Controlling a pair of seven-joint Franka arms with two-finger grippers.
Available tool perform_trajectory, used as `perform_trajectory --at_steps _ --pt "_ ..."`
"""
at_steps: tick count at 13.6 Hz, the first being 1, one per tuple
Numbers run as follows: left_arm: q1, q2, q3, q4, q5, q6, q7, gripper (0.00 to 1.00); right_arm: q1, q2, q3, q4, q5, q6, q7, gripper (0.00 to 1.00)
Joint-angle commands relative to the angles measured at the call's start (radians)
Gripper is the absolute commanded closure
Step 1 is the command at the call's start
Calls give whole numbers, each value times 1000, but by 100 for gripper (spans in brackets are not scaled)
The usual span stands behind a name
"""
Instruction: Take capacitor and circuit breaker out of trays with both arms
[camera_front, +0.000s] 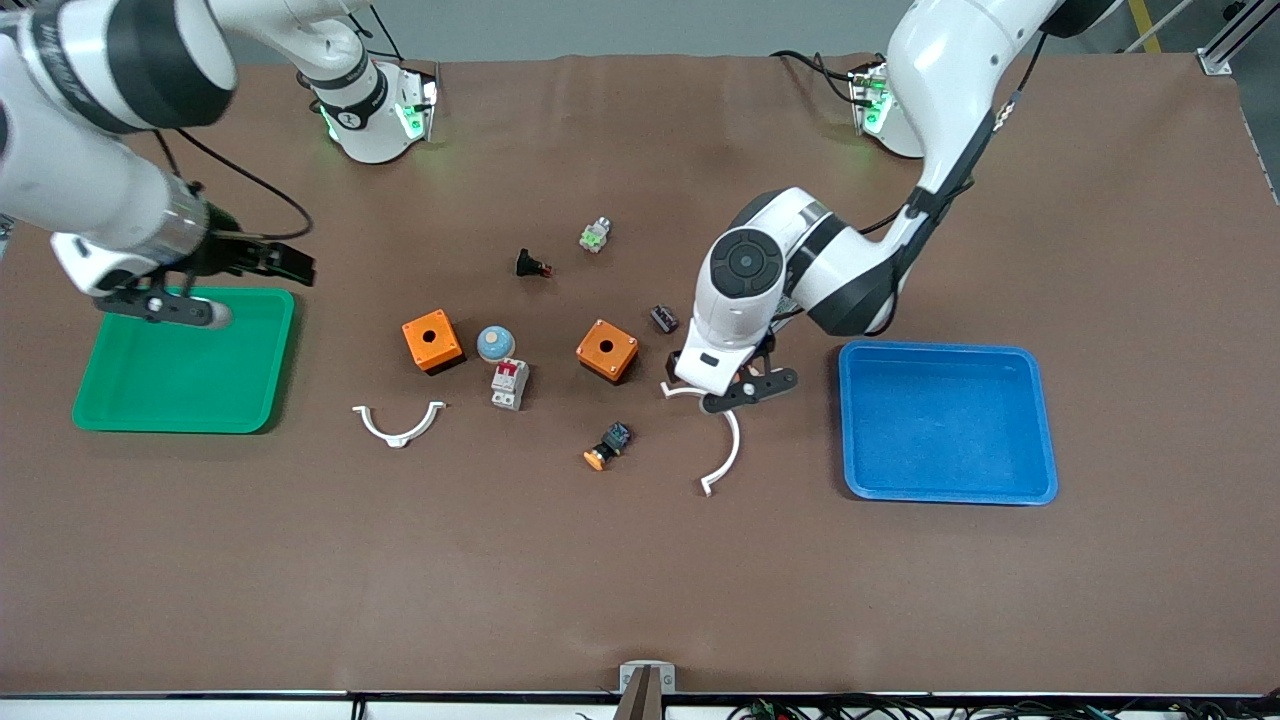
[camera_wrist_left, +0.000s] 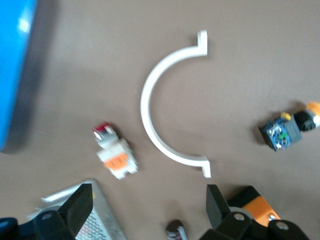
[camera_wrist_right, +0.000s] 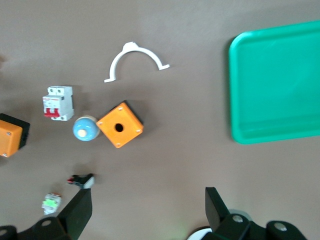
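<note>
Front view: R gripper (camera_front: 165, 305) hangs over the green tray (camera_front: 185, 400), at the tray's base-side edge, toward the right arm's end of the bench. Can't tell its finger state here. L gripper (camera_front: 750, 390) is well above the mat, near one tip of a white arc clip (camera_front: 728, 450), mid-bench, between an orange box (camera_front: 607, 350) and the blue tray (camera_front: 945, 480). Capacitor (camera_front: 663, 319) is on the mat just beside the L arm's wrist, closer to the base-side edge than that box. Breaker (camera_front: 509, 384) is mid-bench, just beside a blue dome (camera_front: 495, 343), between the two orange boxes; second box (camera_front: 432, 340) sits toward the green tray.

L wrist view: fingers (camera_wrist_left: 217, 205) spread wide, nothing between. Capacitor (camera_wrist_left: 176, 232) just shows at the frame edge between them. White arc clip (camera_wrist_left: 170, 107) and a white-orange button (camera_wrist_left: 114, 152) lie apart on the mat.

R wrist view: fingers (camera_wrist_right: 217, 207) spread, empty. Breaker (camera_wrist_right: 58, 102) lies flat, near the blue dome (camera_wrist_right: 84, 128), which touches the orange box (camera_wrist_right: 120, 125). Green tray (camera_wrist_right: 280, 85) in view.
</note>
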Motion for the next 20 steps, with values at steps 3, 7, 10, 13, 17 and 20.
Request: perform_trajectory --at_steps 3,7,10,13,17,20 --pt "132 -116 1 81 58 -140 283 0 -145 -32 18 59 -21 -30 -206 0" --pt "271 -240 -3 83 45 -223 512 0 -156 -18 21 247 -80 -144 -248 0" --pt "351 -314 -8 81 25 -275 653 0 -162 8 21 312 -70 -141 -246 0" --pt "422 -372 -8 81 -62 -325 768 0 -156 27 21 358 -71 -130 -235 0" --pt "349 -477 154 69 -197 -430 853 0 -162 33 23 358 -70 -124 -237 0" --pt "295 -547 233 28 -252 -499 899 0 -162 40 21 358 -76 -124 -237 0"
